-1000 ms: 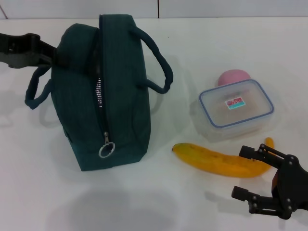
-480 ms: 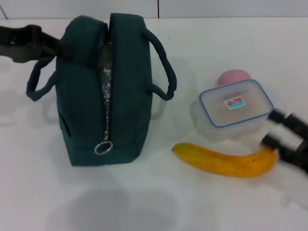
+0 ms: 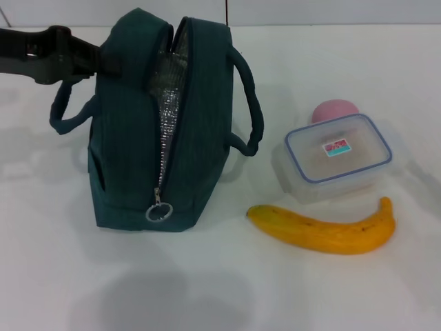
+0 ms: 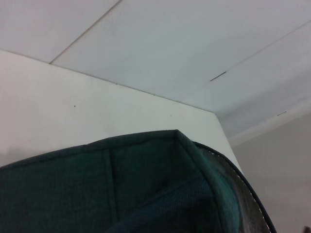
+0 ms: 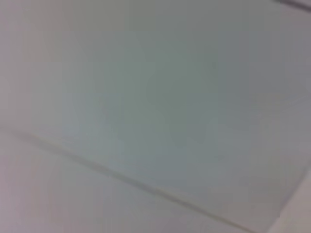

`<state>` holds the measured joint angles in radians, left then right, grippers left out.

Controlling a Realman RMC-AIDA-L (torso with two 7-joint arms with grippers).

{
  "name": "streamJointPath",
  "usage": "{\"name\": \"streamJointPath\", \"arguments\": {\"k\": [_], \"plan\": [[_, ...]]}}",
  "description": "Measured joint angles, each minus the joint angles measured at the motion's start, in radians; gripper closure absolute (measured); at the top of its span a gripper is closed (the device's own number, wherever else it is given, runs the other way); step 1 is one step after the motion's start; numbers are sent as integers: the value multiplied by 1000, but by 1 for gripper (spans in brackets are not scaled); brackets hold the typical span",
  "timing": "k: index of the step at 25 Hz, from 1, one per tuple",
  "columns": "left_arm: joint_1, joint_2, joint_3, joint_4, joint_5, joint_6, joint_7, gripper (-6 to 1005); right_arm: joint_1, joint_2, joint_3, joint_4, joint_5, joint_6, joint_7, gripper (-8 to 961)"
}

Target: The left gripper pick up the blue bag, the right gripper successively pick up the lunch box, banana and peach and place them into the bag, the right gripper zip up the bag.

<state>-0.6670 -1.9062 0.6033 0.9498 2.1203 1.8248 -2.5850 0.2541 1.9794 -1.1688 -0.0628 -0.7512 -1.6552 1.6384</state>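
The blue bag [image 3: 131,158] stands upright on the white table at the left, its zipper open at the top so the silver lining [image 3: 169,96] shows. A metal ring pull [image 3: 158,212] hangs low on its near end. My left gripper [image 3: 102,62] reaches in from the far left and is shut on the bag's upper left edge, beside one loop handle [image 3: 65,114]. Bag fabric [image 4: 121,194] fills the lower part of the left wrist view. To the right lie the lunch box [image 3: 337,155], the banana [image 3: 324,231] in front of it, and the peach [image 3: 334,110] behind it. My right gripper is out of view.
The white table [image 3: 227,289] stretches in front of the bag and the banana. A wall seam runs along the back edge. The right wrist view shows only a pale blurred surface.
The bag has been pulled upright and a little to the right, and its mouth has opened wider. The right gripper has left the head view at the right edge.
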Motion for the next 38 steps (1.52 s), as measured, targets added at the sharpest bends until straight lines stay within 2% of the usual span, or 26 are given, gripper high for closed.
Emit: {"name": "streamJointPath", "arguments": {"k": [4,7,10,14,27,38], "plan": [[-8,-3,2,-9,-10,-1,4,965,14,4,0,-5,9,107,59,154],[-9,-4,3,-10,-17,-1,5,965,38,16,-4,-5,5,195,82,157],[-11,-5,0,-10,-19,-1,6,965,78,28,-16,-4,-7,273,93,159],[-13,-7,-2,-10,-21,-1,7,965,135,33,-34,-3,-33,335,115,162],[-17,-9,3,-9,-58,-1,6,963,235,43,-76,1,-34,390,166,171],[-17,-12,3,-10,-59,-1,10,962,232,45,-116,-5,-33,379,179,179]]}}
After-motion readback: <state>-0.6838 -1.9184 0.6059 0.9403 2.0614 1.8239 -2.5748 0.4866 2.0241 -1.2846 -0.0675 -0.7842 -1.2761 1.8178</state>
